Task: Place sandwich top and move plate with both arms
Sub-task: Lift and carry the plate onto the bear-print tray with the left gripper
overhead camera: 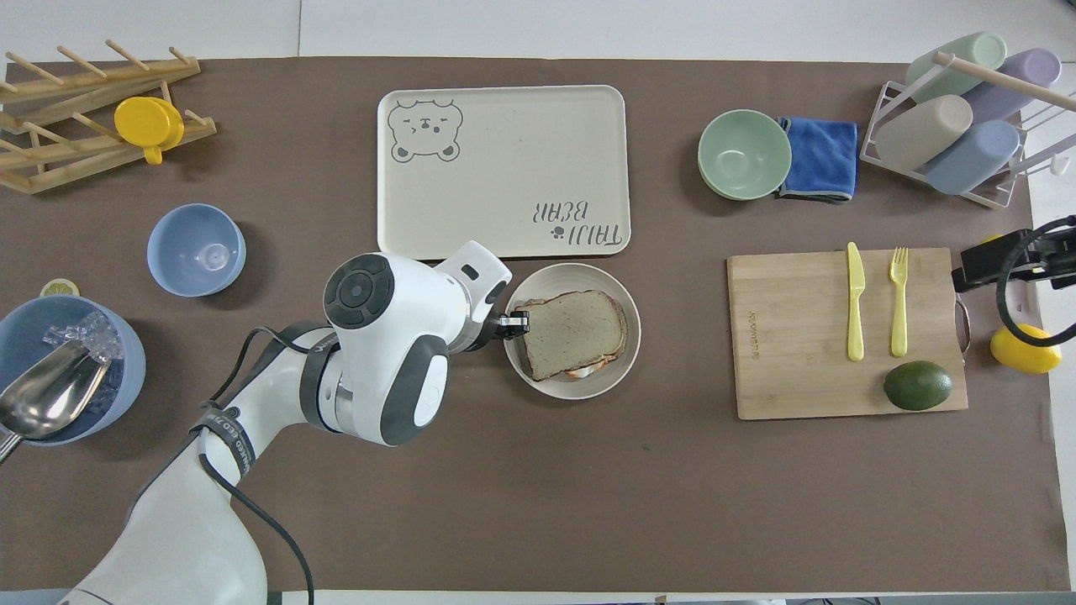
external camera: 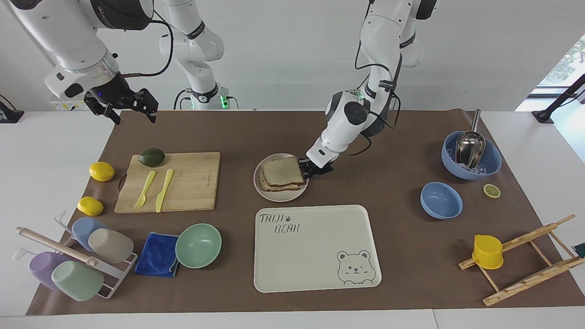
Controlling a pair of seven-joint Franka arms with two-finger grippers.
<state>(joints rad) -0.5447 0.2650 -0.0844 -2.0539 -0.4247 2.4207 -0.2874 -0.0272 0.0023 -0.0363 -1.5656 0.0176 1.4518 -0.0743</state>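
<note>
Plate (external camera: pixel 279 194) (overhead camera: pixel 618 294): small, round, beige-white; mid-table on the brown mat (external camera: pixel 320 132) (overhead camera: pixel 538 487), just nearer the robots than the bear tray (external camera: pixel 315 249) (overhead camera: pixel 504 168), apart from it.

Sandwich top (external camera: pixel 281 170) (overhead camera: pixel 576 332): plain speckled slice w/ brown crust, lying flat on the lower sandwich layers on the plate; a bit of filling shows under its edge in the overhead view.

Left gripper (external camera: pixel 311 168) (overhead camera: pixel 514 323): low at the plate's rim, on the side toward the left arm's end of the table; claw narrow, pinched on the plate's edge, tips close beside the bread crust.

Right gripper (external camera: pixel 122 106) (overhead camera: pixel 1004 262): up in the air over the mat's edge at the right arm's end, near the cutting board's (external camera: pixel 192 183) (overhead camera: pixel 799 336) handle; fingers spread apart, holding nothing; arm waits.

Other items: avocado (external camera: pixel 151 156) (overhead camera: pixel 917 385), yellow knife (external camera: pixel 164 183) (overhead camera: pixel 855 301) and fork (external camera: pixel 145 189) (overhead camera: pixel 899 300) on the board; 2 lemons (external camera: pixel 101 171) beside it; mint bowl (external camera: pixel 198 245) (overhead camera: pixel 744 154) touching blue cloth (external camera: pixel 156 255) (overhead camera: pixel 820 157); cup rack (external camera: pixel 68 256) (overhead camera: pixel 958 118).
</note>
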